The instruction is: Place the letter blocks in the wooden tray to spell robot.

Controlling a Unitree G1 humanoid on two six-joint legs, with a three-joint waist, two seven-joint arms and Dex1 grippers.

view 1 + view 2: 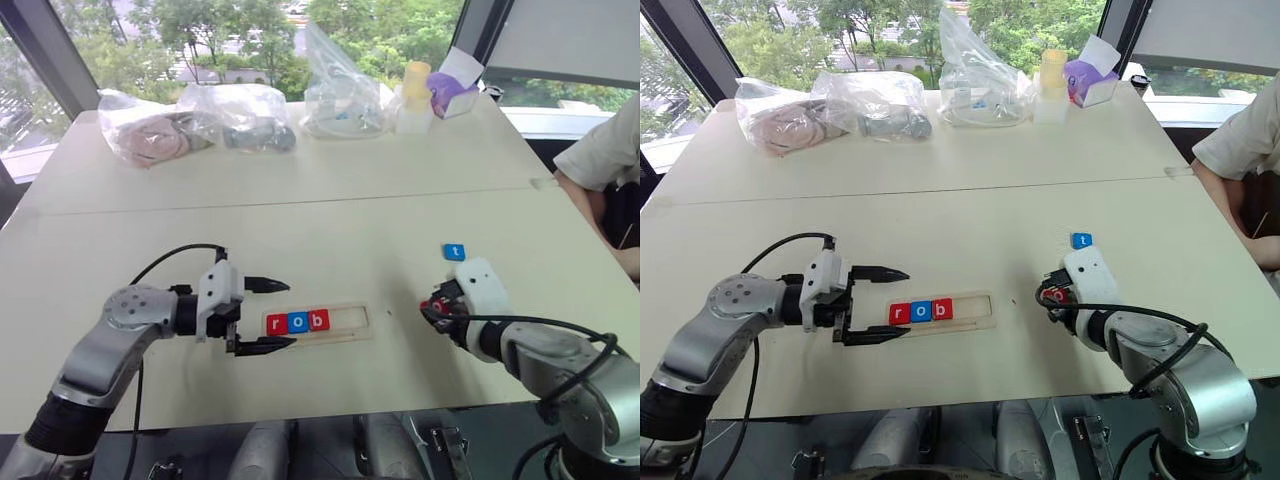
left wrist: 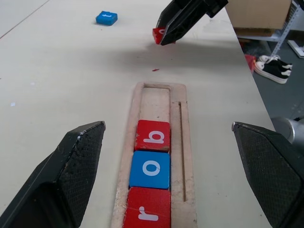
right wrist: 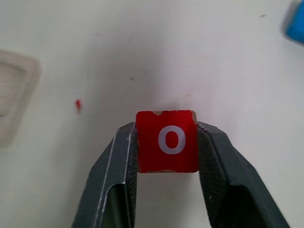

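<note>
- My right gripper is closed on the red "o" block; the two black fingers press it from both sides, and the white letter faces the wrist camera.
- From the head views I see this gripper on the right side of the table, with the block held just above the surface, well apart from the tray and to the right of it.
- My left gripper has its jaws standing wide and holds nothing. It points toward the robot's right, and its fingertips stand on either side of the left end of the wooden tray, one at the far edge and one at the near edge.
- In the tray recess three blocks lie side by side, touching: the red "r" block, the blue "o" block and the red "b" block. They fill the left part; the right part of the recess is free.
- The blue "t" block lies flat on the table, beyond the right gripper and near it.
- At the far edge of the table I see several clear plastic bags with things inside, which I cannot identify, and a purple box.
- A person's arm in a light sleeve is at the right edge of the table.
</note>
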